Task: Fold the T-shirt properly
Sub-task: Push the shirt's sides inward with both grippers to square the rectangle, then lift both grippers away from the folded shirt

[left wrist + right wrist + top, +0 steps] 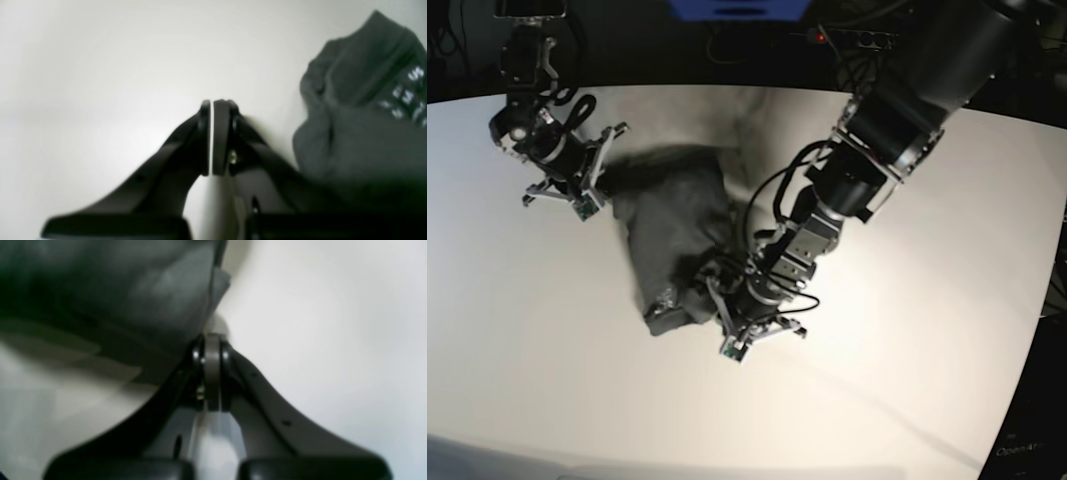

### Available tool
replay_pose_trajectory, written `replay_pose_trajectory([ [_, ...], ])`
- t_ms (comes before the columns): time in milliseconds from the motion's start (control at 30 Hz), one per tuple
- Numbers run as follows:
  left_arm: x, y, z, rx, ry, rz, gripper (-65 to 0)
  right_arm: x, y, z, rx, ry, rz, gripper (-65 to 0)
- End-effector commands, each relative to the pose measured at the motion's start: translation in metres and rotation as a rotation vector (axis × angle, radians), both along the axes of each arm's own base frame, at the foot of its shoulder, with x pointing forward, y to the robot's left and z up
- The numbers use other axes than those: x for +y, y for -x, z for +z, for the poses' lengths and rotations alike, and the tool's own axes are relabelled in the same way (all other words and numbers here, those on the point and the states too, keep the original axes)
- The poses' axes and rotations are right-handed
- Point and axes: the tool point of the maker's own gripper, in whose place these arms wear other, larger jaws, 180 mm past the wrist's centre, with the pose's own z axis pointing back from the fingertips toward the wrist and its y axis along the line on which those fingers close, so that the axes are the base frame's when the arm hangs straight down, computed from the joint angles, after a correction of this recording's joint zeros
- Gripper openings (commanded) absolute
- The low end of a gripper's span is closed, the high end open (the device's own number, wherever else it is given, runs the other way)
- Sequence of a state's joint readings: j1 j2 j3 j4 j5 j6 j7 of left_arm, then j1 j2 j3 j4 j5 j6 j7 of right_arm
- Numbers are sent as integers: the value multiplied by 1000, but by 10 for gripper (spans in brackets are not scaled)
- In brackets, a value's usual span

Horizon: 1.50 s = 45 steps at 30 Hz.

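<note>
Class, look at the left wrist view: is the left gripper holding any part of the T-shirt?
No: the left gripper is shut on nothing, and the T-shirt lies apart beside it.

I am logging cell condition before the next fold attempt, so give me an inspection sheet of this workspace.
Surface: white tabletop, bare around the cloth.
Job's things: dark charcoal-grey T-shirt, bunched and wrinkled mid-table, not folded flat; blurred white lettering shows in the left wrist view.
Clutter: nothing seen.
Grippers: left gripper shut and empty, beside the shirt's edge; right gripper shut, against the shirt's edge, grip on cloth cannot be told.
Cables: black cables loop along the left arm.
Surroundings: dark background, blue object at the far edge.
</note>
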<state>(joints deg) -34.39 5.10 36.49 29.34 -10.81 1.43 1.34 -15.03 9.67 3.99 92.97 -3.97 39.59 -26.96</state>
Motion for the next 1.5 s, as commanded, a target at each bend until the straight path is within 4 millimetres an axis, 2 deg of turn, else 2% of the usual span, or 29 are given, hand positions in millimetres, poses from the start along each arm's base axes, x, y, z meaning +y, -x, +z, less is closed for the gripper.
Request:
replay_pose_trajectory([
  [0,-10,-22,36,-103,41,-7,-632,1,3,3,-3,1,9,-649],
  [100,-7,-25,37,-129,43,-5,-632,5,18,-4,26,-8,7,-649],
  [267,-6,-39,58,-203,63,-4,-632,17,37,-7,49,-32,5,-649],
  [367,-6,-44,66,-217,66,-5,-632,22,44,2,34,-32,15,-649],
  [467,-6,-44,67,-220,69,-5,-632,36,54,11,24,-43,43,-649],
  [567,-10,-41,69,-218,78,-11,-632,32,57,14,19,-31,42,-649],
  [600,-12,-35,63,-193,77,-14,-632,30,57,14,19,-27,42,-649],
  [633,-13,-28,58,-172,78,-19,-632,22,57,15,18,-7,40,-649],
  [700,-4,-19,58,-165,78,-21,-632,10,55,16,15,18,34,-649],
  [767,0,-4,68,-171,96,-39,-632,-3,53,18,9,40,13,-649],
  [867,19,23,76,-132,130,-26,-632,-22,52,22,3,75,-14,-649],
  [1033,75,67,71,-83,100,32,-632,-41,54,25,0,104,-50,-649],
  [1167,131,122,51,2,46,99,-632,-62,65,25,13,130,-100,-649],
  [1267,159,162,34,65,15,136,-632,-73,73,24,28,143,-128,-649],
  [1367,175,200,18,133,-2,162,-632,-72,84,22,36,135,-127,-649],
  [1467,184,226,8,179,-3,193,-632,-65,76,34,-20,120,-104,-647],
])
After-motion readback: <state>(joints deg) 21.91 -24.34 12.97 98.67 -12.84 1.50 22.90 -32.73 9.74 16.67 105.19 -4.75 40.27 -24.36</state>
